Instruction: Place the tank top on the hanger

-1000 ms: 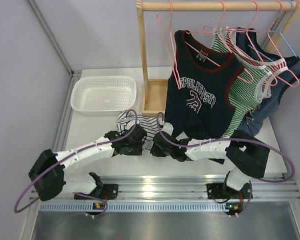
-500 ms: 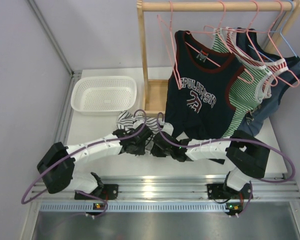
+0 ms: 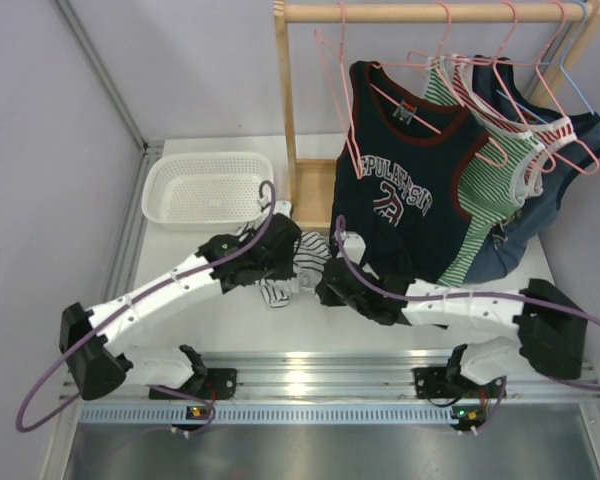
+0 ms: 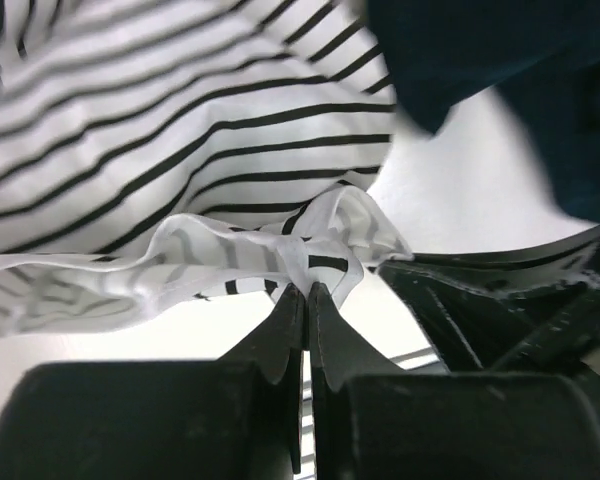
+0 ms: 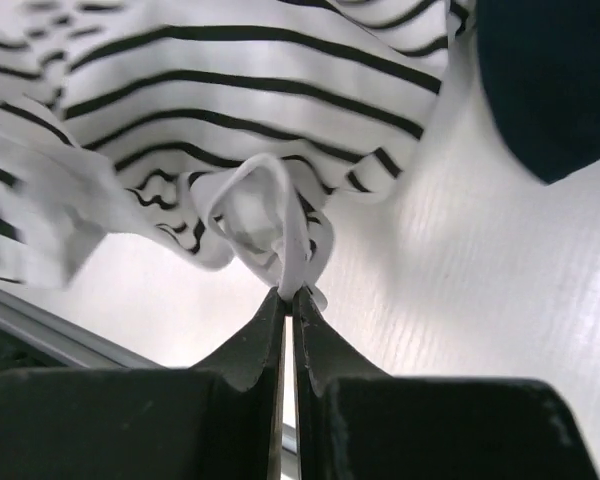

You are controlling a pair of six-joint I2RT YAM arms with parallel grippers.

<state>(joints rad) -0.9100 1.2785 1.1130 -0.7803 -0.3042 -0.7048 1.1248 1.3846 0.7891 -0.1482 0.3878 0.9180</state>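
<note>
The tank top (image 3: pixel 308 252), white with thin dark stripes, hangs bunched between my two grippers just above the table. My left gripper (image 3: pixel 283 262) is shut on a fold of its edge (image 4: pixel 306 287), with the striped cloth (image 4: pixel 180 130) spreading above the fingers. From the other side, my right gripper (image 3: pixel 327 281) is shut on a thin white strap loop (image 5: pixel 288 292) below the striped body (image 5: pixel 250 90). An empty pink wire hanger (image 3: pixel 338 100) hangs edge-on at the left end of the wooden rail, above and behind the grippers.
A white basket (image 3: pixel 208 188) sits at the back left. The wooden rack post (image 3: pixel 288 110) and its base (image 3: pixel 310 195) stand behind the grippers. A navy top (image 3: pixel 405 190), a green striped top (image 3: pixel 490 170) and a light blue hanger (image 3: pixel 580 70) hang to the right.
My left gripper moved right onto the tank top and shut on it. Both grippers then shifted toward the rack with the cloth, and the right arm's elbow swung out right.
</note>
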